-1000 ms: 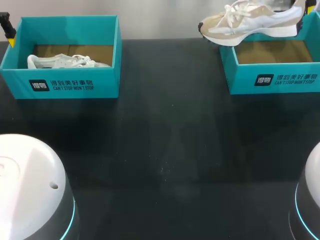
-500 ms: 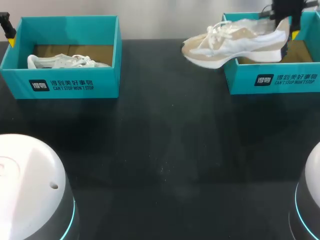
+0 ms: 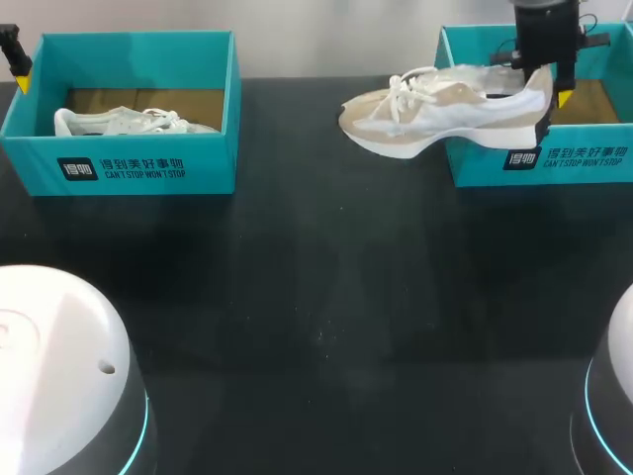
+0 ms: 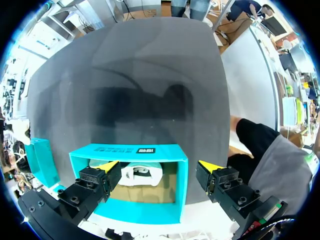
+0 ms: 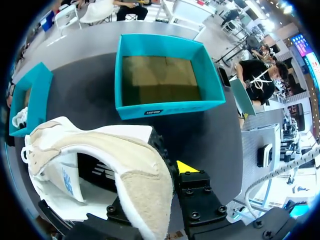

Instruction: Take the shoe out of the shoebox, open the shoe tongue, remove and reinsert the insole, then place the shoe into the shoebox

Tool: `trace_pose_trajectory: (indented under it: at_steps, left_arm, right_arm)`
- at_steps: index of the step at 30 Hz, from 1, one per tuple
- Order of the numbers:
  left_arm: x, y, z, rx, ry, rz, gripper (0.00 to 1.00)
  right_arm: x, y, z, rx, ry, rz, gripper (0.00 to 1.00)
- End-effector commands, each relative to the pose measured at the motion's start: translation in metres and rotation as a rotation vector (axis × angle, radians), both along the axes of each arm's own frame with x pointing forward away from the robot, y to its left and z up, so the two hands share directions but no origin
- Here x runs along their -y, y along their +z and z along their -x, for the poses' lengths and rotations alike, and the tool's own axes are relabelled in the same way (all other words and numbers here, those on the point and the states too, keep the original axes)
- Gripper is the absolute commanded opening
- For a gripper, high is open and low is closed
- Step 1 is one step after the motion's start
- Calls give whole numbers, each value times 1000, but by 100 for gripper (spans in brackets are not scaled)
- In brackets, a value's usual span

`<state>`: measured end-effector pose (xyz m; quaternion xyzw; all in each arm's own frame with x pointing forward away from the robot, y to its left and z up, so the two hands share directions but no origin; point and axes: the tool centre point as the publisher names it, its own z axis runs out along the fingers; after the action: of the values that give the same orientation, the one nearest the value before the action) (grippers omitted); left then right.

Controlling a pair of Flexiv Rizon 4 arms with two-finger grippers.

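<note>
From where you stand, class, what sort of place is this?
Probably a robot test bench for shoe handling: a black table, two teal shoeboxes, and a beige shoe held in the right gripper.

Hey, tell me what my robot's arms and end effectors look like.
The left arm and right arm show glossy white domes over grey collars with glowing cyan rings. The left end effector has black, blocky fingers studded with screws and capped with yellow wedge tips. The right end effector matches it, black with yellow tips.
</note>
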<state>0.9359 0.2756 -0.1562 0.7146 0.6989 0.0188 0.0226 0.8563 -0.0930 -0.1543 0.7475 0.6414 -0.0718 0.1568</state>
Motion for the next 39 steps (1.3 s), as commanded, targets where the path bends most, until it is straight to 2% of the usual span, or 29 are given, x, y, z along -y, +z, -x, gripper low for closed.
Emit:
trace_pose_trajectory:
  at_steps: [1,3,7,16,23,37,39]
  left_arm:
    - [0,1,1,2,0,-2,100]
    - [0,1,1,2,0,-2,100]
    - [0,1,1,2,0,-2,100]
    - [0,1,1,2,0,-2,100]
    - [0,1,1,2,0,-2,100]
    - [0,1,1,2,0,-2,100]
    - [0,1,1,2,0,-2,100]
  right_arm:
    - [0,1,1,1,0,-3,0]
    - [0,1,1,1,0,-3,0]
    - [-24,-15,16,-10,27,26,0]
    - [-67,-28,64,17,50,92,0]
    - [-92,-57,93,15,-13,99,0]
    - [-92,-57,93,15,-13,99,0]
    - [-104,-58,100,11,-20,150,0]
